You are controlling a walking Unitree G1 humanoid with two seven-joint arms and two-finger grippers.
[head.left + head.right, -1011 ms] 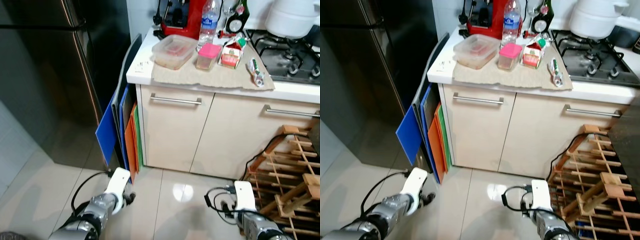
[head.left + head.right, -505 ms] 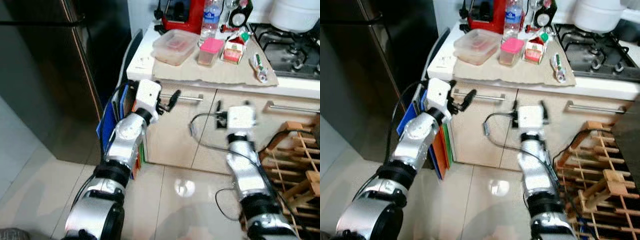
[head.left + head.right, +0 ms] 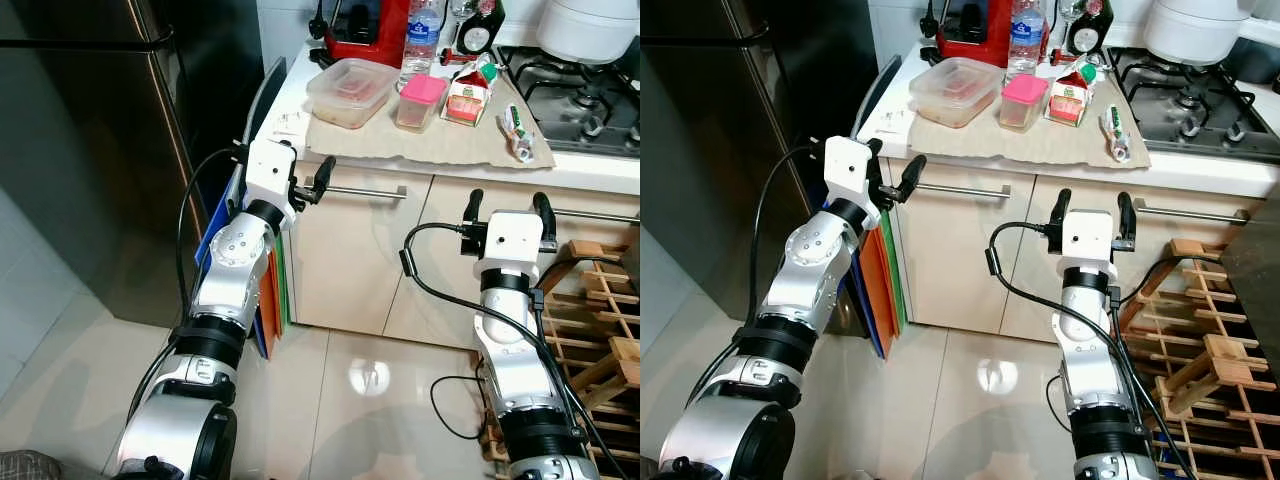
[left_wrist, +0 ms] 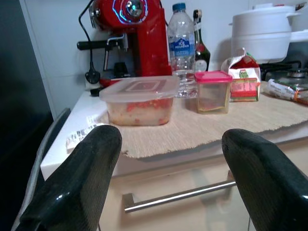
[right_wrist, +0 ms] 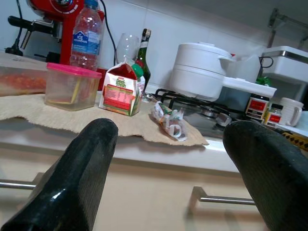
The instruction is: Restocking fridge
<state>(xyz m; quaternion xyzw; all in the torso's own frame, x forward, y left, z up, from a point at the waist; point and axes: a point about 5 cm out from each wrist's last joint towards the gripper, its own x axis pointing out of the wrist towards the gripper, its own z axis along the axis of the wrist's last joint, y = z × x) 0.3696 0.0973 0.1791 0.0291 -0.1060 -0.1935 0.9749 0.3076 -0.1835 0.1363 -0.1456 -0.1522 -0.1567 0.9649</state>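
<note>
Food container point(image 3: 349, 91): clear lidded tub with red contents, on the woven mat point(image 3: 420, 140) at the counter's left end; beyond the left gripper, not touched.
Pink-lidded tub point(image 3: 419, 102): just beside the food container, between it and the carton point(image 3: 466, 98).
Water bottle point(image 4: 181, 47): upright behind the two tubs, next to the red machine point(image 4: 140, 36).
Wrapped packet point(image 5: 169, 122): lying on the mat's far end, ahead of the right gripper.
Left gripper point(image 3: 283, 176): raised in front of the cabinet, a little above counter height, fingers spread wide, holding nothing.
Right gripper point(image 3: 507, 209): raised a little above counter height, fingers point(image 5: 72, 177) wide apart, empty.
Fridge point(image 3: 90, 150): dark, door closed, off to the outer side of the left gripper.
Boards point(image 3: 270, 290): blue, orange and green, standing between fridge and cabinet.
Hob point(image 3: 590, 95): beyond the right gripper, white pot point(image 5: 198, 70) on it.
</note>
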